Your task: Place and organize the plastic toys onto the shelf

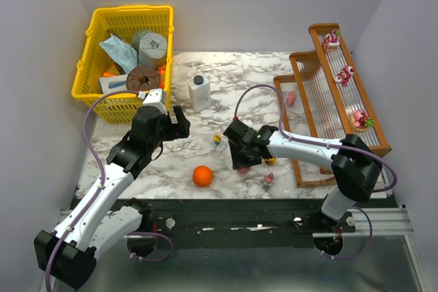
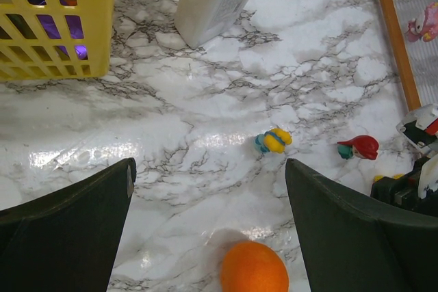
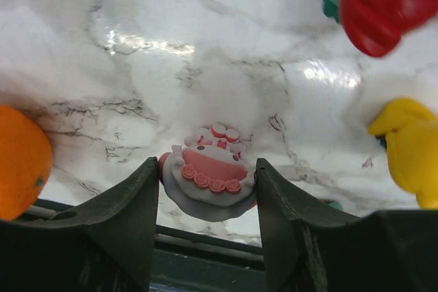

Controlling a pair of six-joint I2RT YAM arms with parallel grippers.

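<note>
My right gripper (image 1: pixel 241 163) is shut on a pink and white cake-shaped toy (image 3: pixel 209 172), held just above the marble table by its sides. A red and green toy (image 3: pixel 380 1) and a yellow toy (image 3: pixel 410 148) lie close by. The wooden shelf (image 1: pixel 321 104) stands at the right. Three red and pink toys sit on its top tier (image 1: pixel 344 74) and one pink toy (image 1: pixel 291 98) on the lowest tier. My left gripper (image 1: pixel 172 121) is open and empty above the table, with a yellow and blue toy (image 2: pixel 274 141) ahead of it. Another pink toy (image 1: pixel 269 179) lies near the front edge.
An orange ball (image 1: pixel 202 176) lies between the arms near the front edge. A white bottle (image 1: pixel 199 92) stands mid-table. A yellow basket (image 1: pixel 126 52) full of items sits at the back left.
</note>
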